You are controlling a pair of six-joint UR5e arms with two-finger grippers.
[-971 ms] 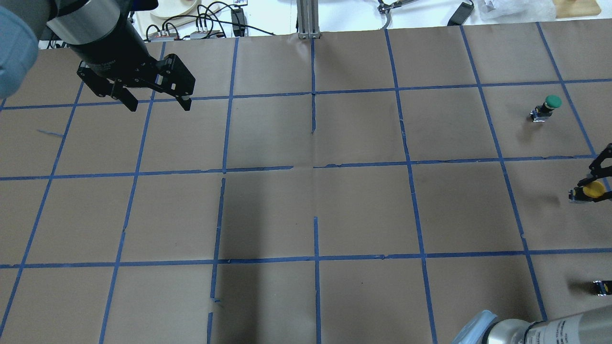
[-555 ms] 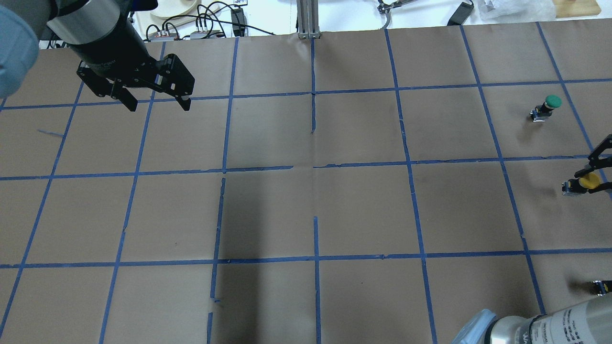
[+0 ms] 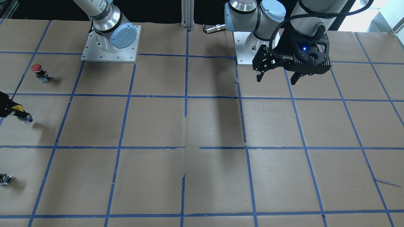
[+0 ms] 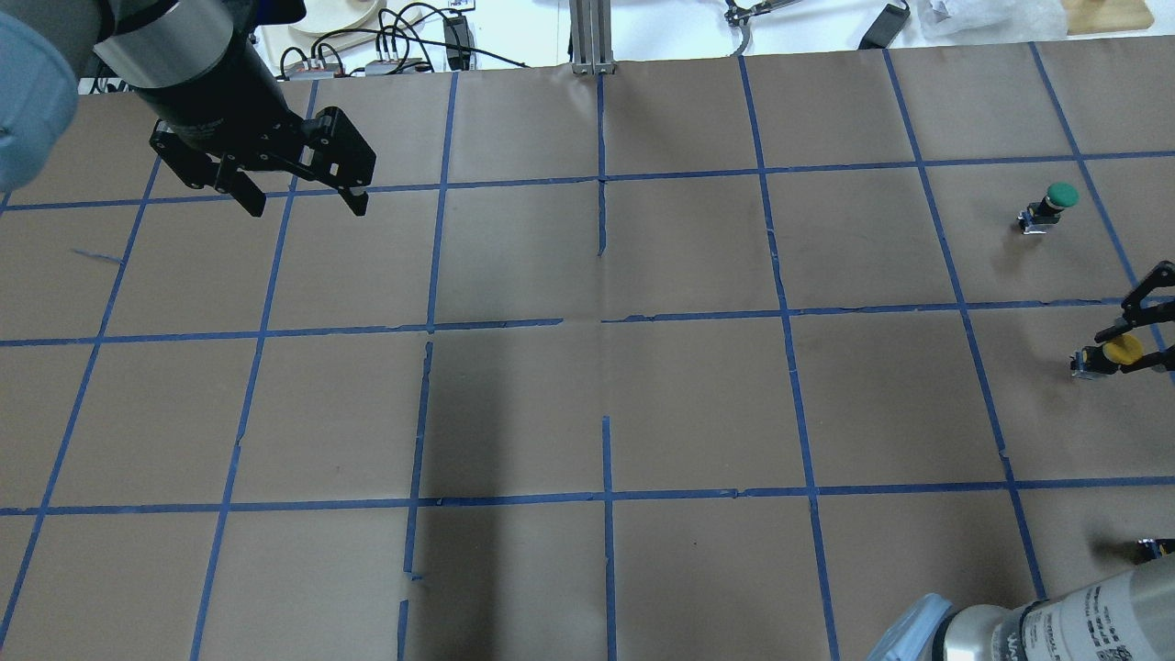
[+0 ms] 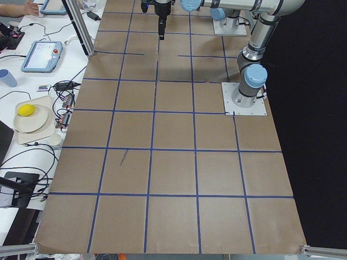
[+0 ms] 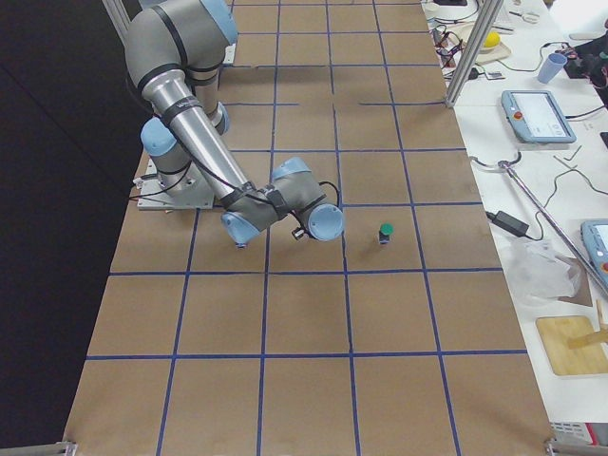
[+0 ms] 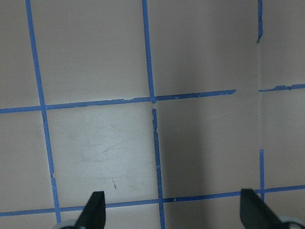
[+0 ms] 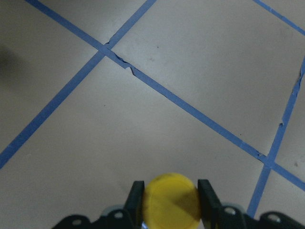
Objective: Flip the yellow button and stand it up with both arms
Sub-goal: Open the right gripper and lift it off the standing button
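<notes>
The yellow button [image 4: 1122,351] is held at the table's right edge, its yellow cap toward the wrist and its black-grey block [image 4: 1089,364] pointing away. My right gripper [image 4: 1120,350] is shut on it. In the right wrist view the cap [image 8: 170,200] sits between the two fingers [image 8: 136,199]. In the front view the button [image 3: 21,113] hangs a little above its shadow beside the right gripper [image 3: 15,109]. My left gripper [image 4: 305,204] is open and empty, high over the far left of the table; it also shows in the front view [image 3: 277,80] and the left wrist view [image 7: 174,212].
A second mushroom button [image 4: 1051,204] stands beyond the held one; its cap is green. A red-capped button lies near the right front. Brown paper with blue tape grid [image 4: 601,321] covers the table.
My right gripper has carried the yellow button a little to the left and farther from the robot in the overhead view. The right forearm has come further into view. The left gripper has barely moved.
</notes>
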